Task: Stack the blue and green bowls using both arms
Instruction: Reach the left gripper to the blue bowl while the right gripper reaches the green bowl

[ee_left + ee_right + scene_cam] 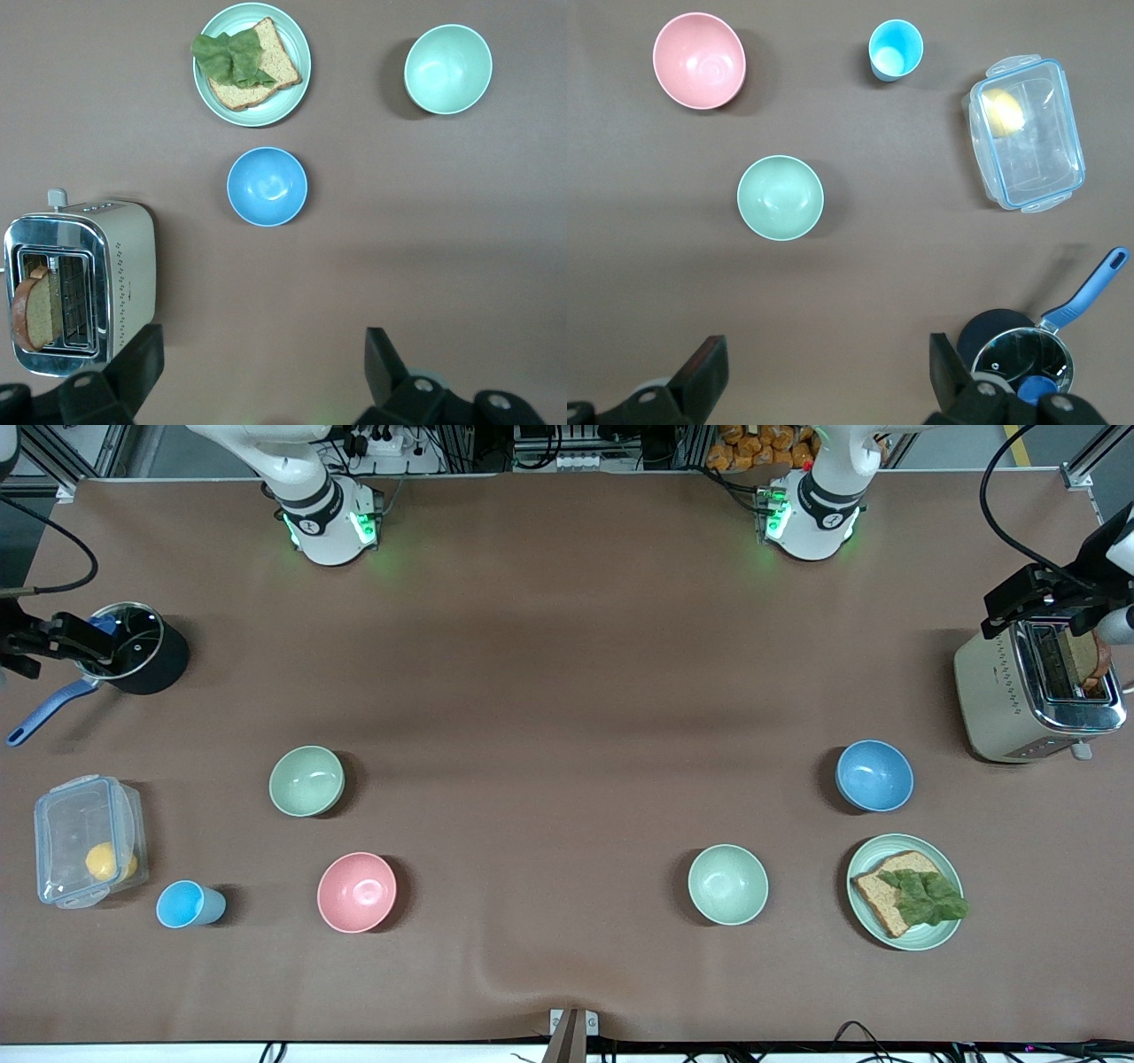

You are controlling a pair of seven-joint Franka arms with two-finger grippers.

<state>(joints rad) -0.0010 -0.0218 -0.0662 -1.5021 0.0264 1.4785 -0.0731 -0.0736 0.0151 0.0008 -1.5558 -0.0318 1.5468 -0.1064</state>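
Note:
The blue bowl point(874, 776) stands upright toward the left arm's end of the table, beside the toaster; it also shows in the left wrist view point(267, 186). The sage green bowl point(306, 780) stands upright toward the right arm's end; it also shows in the right wrist view point(780, 197). My left gripper point(1041, 602) is up over the toaster, open and empty point(264, 363). My right gripper point(53, 638) is up beside the black pot, open and empty point(828, 372). Both bowls are empty and apart from the grippers.
A paler mint bowl point(728, 884) and a green plate point(921, 937) with bread and lettuce sit nearer the front camera than the blue bowl. A toaster point(1019, 691), pink bowl point(356, 892), light-blue cup point(188, 904), clear lidded box point(84, 841) and black pot point(142, 651) also stand here.

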